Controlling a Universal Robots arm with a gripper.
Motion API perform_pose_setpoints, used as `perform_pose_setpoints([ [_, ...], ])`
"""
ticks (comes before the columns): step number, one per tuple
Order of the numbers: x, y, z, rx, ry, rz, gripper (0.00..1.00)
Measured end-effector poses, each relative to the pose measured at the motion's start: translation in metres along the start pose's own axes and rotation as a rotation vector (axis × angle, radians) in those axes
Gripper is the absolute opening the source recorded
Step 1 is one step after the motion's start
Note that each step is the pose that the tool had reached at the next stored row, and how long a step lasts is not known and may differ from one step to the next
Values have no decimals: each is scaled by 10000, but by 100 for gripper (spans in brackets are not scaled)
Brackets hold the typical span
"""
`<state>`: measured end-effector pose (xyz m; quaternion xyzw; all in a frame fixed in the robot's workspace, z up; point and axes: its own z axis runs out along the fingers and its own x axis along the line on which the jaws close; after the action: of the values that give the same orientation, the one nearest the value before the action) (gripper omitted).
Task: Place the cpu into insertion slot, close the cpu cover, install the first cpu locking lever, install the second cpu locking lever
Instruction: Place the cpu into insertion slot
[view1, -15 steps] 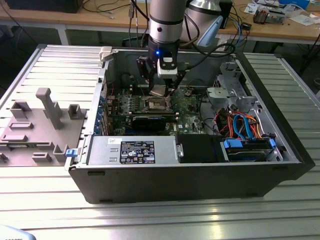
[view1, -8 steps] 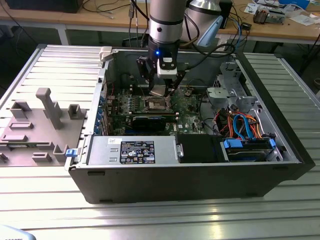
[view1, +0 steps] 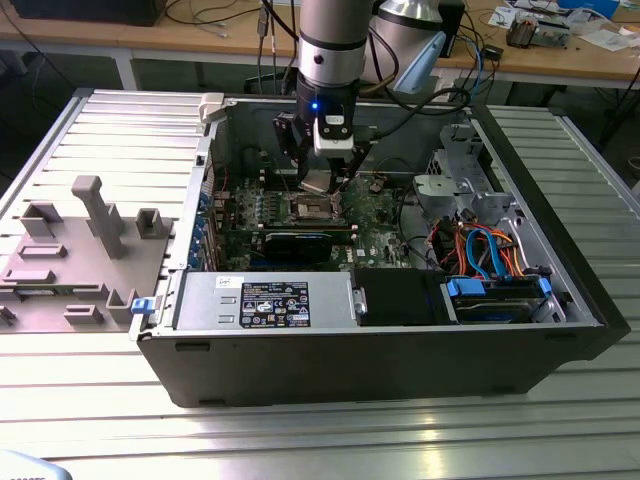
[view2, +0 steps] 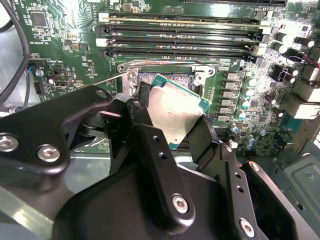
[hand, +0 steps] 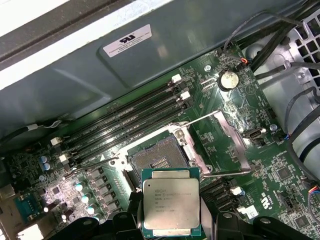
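Now: cpu gripped, not yet seated.
End effector (view1: 324, 183) clamps the cpu (hand: 171, 202); in the exterior view it hangs at twelve o'clock from the insertion slot (view1: 312, 208), cpu cover (hand: 226, 145) swung open.

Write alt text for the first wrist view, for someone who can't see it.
The claw grips the cpu by its edges over a green circuit board, close to the empty insertion slot. The cpu cover stands open beside the slot, and long memory slots run nearby.
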<state>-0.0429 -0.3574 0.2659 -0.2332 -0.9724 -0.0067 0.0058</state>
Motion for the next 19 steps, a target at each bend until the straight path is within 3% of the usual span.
perform_pose_setpoints([
  [19, 0, 0, 7, -2, -2, 184, 55],
])
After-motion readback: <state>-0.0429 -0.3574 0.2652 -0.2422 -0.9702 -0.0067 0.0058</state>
